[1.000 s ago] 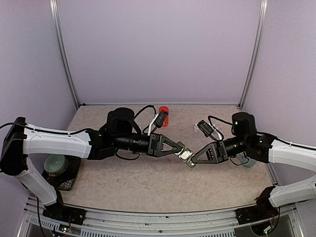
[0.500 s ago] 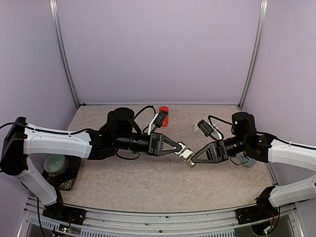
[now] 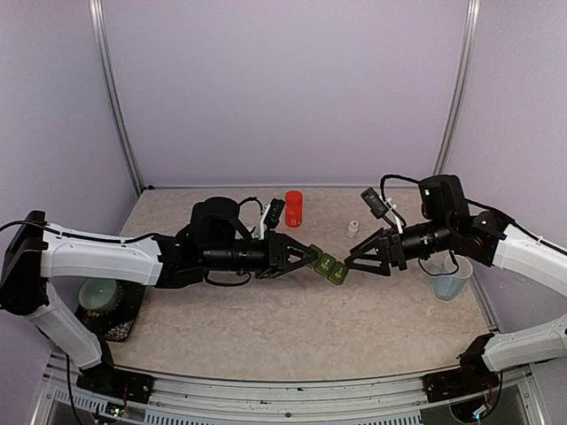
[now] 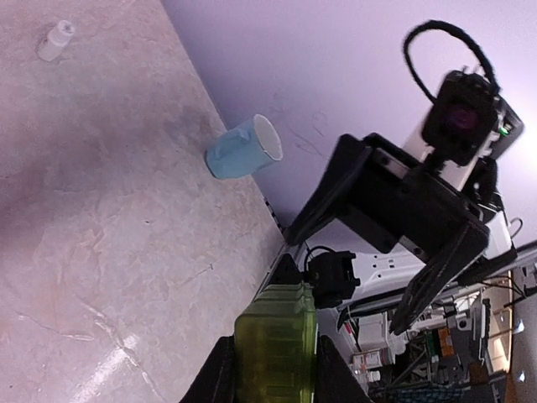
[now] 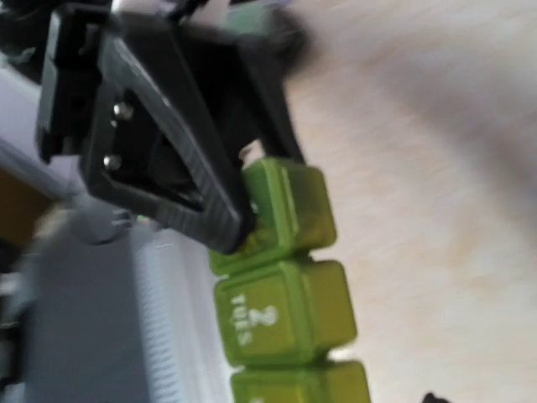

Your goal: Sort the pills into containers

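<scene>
Over the middle of the surface, the step in hand looks like presenting the strip between the two arms, before any pill goes in. The left fingers [image 3: 307, 257] are clamped on one end of the containers [image 3: 330, 267] and hold the green strip clear of the surface. The right fingers [image 3: 353, 264] stand apart with nothing between them. They are just beside the strip's free end and, as far as I can tell, not touching it.

Every lid that shows looks shut, so the next move, as I judge it, calls for opening one. The right fingers would have to catch a lid's edge while the left grip holds firm. A strip held by one end alone could twist under that push.

The strip's long axis runs roughly level, from the left grip out toward the right edge and slightly toward the near edge. Its free end therefore points at the right fingers. One lettered lid, marked "TUES", faces the right wrist camera.

Farther right, a small white bottle [image 3: 353, 227] stands toward the far edge. A pale blue mug [image 3: 447, 282] sits near the right edge.
</scene>
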You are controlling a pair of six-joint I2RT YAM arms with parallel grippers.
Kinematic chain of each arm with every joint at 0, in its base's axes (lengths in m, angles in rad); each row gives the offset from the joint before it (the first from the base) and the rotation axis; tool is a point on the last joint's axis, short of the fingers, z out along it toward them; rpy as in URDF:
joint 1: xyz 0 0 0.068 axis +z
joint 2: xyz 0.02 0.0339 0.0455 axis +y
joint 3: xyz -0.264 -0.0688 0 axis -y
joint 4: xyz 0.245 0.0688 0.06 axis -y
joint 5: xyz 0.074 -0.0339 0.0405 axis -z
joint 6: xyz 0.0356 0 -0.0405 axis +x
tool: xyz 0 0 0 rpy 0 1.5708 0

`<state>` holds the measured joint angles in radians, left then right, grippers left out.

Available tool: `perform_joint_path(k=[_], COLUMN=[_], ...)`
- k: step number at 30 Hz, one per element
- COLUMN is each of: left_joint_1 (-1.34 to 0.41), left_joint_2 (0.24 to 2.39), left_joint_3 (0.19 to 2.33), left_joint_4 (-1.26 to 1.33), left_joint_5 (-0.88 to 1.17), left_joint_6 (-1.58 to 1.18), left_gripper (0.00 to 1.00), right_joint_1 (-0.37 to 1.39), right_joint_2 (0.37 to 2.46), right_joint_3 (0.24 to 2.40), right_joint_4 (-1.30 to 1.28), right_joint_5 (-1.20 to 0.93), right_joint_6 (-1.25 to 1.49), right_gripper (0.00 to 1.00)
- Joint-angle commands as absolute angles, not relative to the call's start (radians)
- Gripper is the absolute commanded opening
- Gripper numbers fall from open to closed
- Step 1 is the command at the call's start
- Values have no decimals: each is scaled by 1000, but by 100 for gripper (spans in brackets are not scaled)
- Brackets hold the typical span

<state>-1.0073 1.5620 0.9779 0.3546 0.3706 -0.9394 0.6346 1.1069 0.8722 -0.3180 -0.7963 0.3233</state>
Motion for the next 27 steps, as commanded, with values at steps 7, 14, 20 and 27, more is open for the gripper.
perform_joint_path(k=[7, 14, 20, 27], left_joint_1=[-983, -982, -980, -988], left_joint_2=[1616, 1656, 1660, 1660], left_joint_3=[881, 880, 869, 859], left_joint_4=[417, 473, 517, 536], left_joint_5=[214, 199, 198, 203], left_joint_6=[-1253, -1363, -1421, -1437], left_gripper=[17, 15, 15, 15], right_joint_1=[821, 1126, 1283, 1305], right_joint_2=[1085, 1204, 1329, 1378], right_joint_3=[1002, 1017, 1009, 985], right_joint_4=[-580, -505, -424, -303], right_joint_5=[15, 369, 528, 651], right_joint_6=[-16, -143, -226, -273], right_gripper=[75, 67, 61, 45])
